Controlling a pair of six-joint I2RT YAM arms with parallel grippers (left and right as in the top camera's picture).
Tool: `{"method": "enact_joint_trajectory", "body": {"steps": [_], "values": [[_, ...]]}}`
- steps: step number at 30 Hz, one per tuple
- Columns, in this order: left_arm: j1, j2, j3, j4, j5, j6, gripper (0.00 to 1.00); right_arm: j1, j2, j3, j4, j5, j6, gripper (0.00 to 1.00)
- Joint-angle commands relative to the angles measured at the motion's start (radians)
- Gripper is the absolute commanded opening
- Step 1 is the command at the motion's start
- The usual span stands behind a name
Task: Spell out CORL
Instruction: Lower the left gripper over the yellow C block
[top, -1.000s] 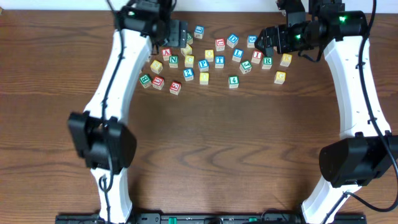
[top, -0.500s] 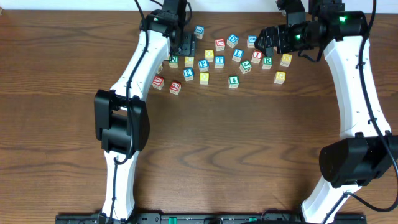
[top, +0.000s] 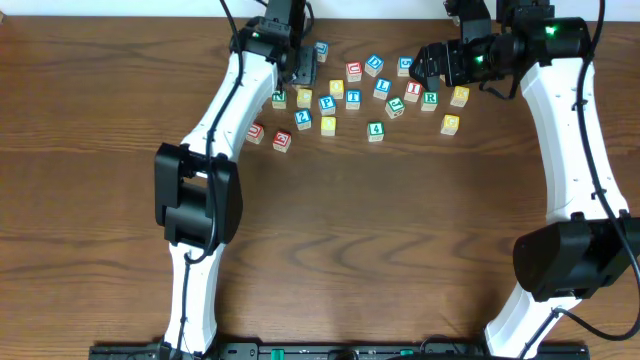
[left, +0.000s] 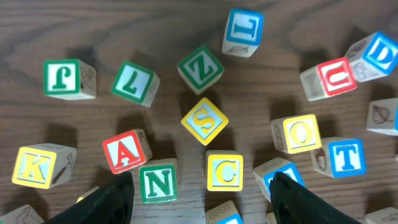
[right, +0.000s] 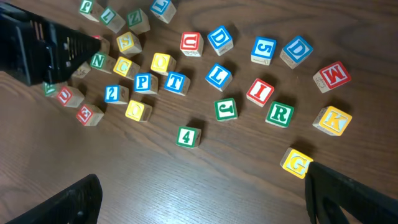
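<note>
Lettered wooden blocks lie scattered at the table's far side. The yellow C (left: 224, 171) sits just ahead of my open, empty left gripper (left: 202, 205), beside the green N (left: 158, 182). The yellow O (left: 301, 132) lies to its right. In the overhead view the left gripper (top: 297, 70) hovers over the cluster's left end, above the C (top: 304, 98). The O (top: 336, 88), blue L (top: 382, 88) and green R (top: 430, 98) lie further right. My right gripper (top: 428, 68) is open and empty above the cluster's right end; its view shows R (right: 280, 112), L (right: 217, 76), O (right: 162, 62) and C (right: 125, 65).
Other blocks crowd round: yellow S (left: 204, 121), red A (left: 126, 152), blue T (left: 345, 157), red U (left: 336, 76), red I (right: 260, 91), green J (right: 226, 109), green 4 (right: 188, 136), yellow G (right: 296, 162). Bare wooden table (top: 380, 230) lies nearer than the blocks.
The left arm has swung its elbow in and its gripper has shifted slightly right and nearer over the left blocks. The right arm and the blocks have not moved.
</note>
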Motion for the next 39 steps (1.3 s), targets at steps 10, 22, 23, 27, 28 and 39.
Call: {"method": "enact_joint_trajectory", "body": {"steps": [10, 22, 23, 27, 28, 39], "values": [[-0.020, 0.093, -0.045, 0.031, -0.011, -0.004, 0.68, 0.000, 0.003, 0.022, -0.001, -0.009, -0.003, 0.99], [-0.032, 0.099, -0.078, 0.055, -0.012, -0.004, 0.68, 0.000, 0.003, 0.022, -0.001, -0.009, -0.003, 0.99], [-0.032, 0.099, -0.079, 0.056, -0.012, -0.004, 0.68, 0.000, 0.003, 0.022, -0.001, -0.009, -0.003, 0.99], [-0.032, 0.104, -0.079, 0.058, -0.012, -0.004, 0.68, 0.000, 0.003, 0.022, -0.001, -0.009, -0.003, 0.99], [-0.032, 0.106, -0.079, 0.059, -0.012, -0.004, 0.67, 0.000, 0.003, 0.022, -0.001, -0.009, -0.003, 0.99], [-0.032, 0.142, -0.079, 0.062, -0.012, -0.004, 0.57, 0.000, 0.003, 0.022, -0.001, -0.009, -0.003, 0.99]]}}
